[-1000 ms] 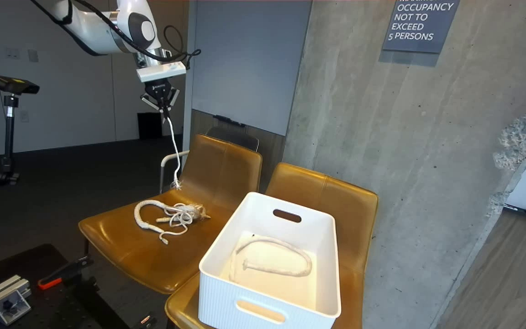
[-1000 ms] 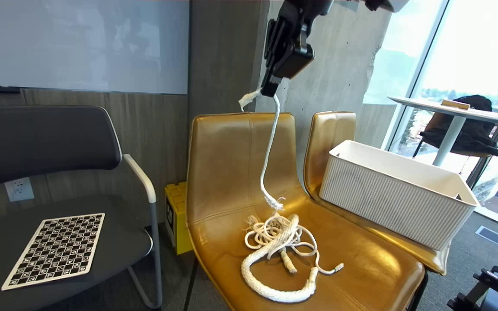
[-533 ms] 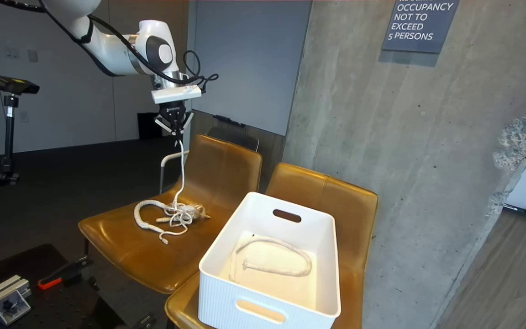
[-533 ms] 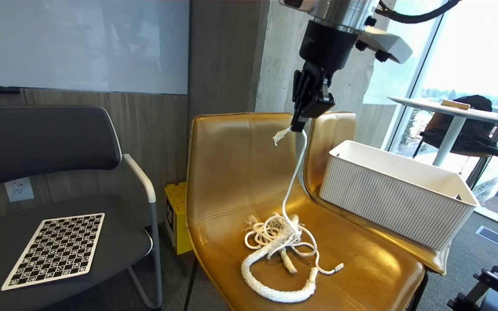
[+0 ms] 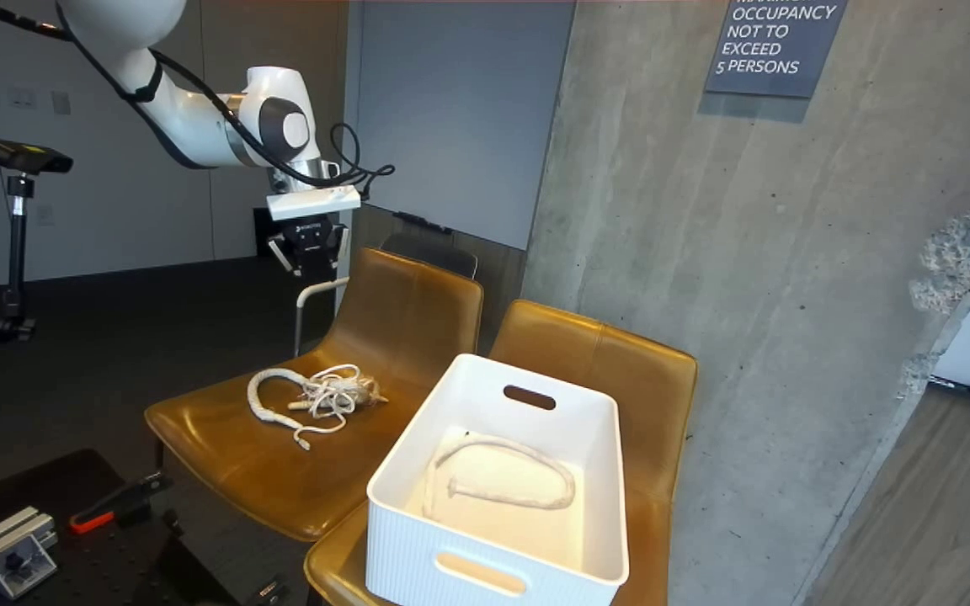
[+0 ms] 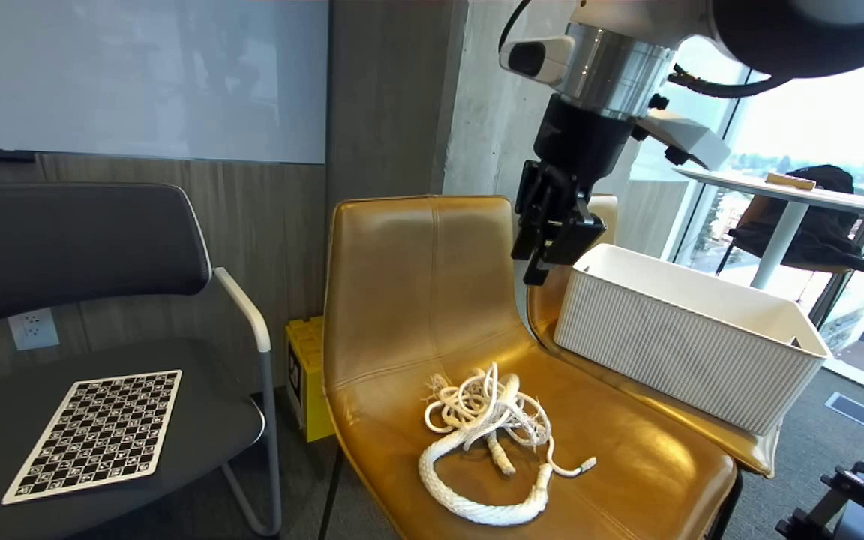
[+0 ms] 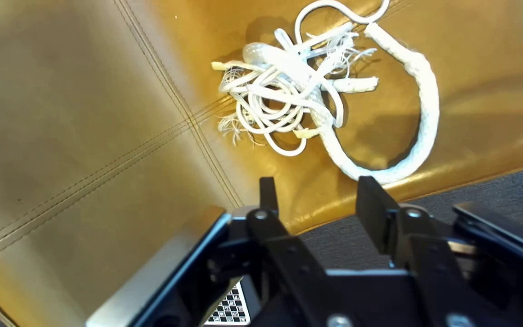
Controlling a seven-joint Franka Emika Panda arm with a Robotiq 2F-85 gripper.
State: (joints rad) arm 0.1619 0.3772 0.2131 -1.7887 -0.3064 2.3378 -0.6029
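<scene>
In an exterior view, a looped rope [image 5: 527,502] lies on the bottom of the white box [image 5: 401,539], which sits on a brown chair [image 5: 645,362]; a tangle of cords [image 5: 338,391] and a curved thick rope [image 5: 254,394] lie outside it, on the seat of the neighbouring chair [image 5: 215,450], near the far side edge; so one rope is in the box and these are out; in an exterior view, the arm [image 6: 619,67] slants in from the upper right, its wrist tipped down; the gripper [image 6: 530,266] hangs above that chair, apart from the cords and holding nothing; in the wrist view, the fingers [image 7: 268,195] stand spread with bare space between them; the tangle lies beside the seam [image 7: 200,136] at the seat's back edge; the thick rope runs out from under it and bends close to the side edge.
</scene>
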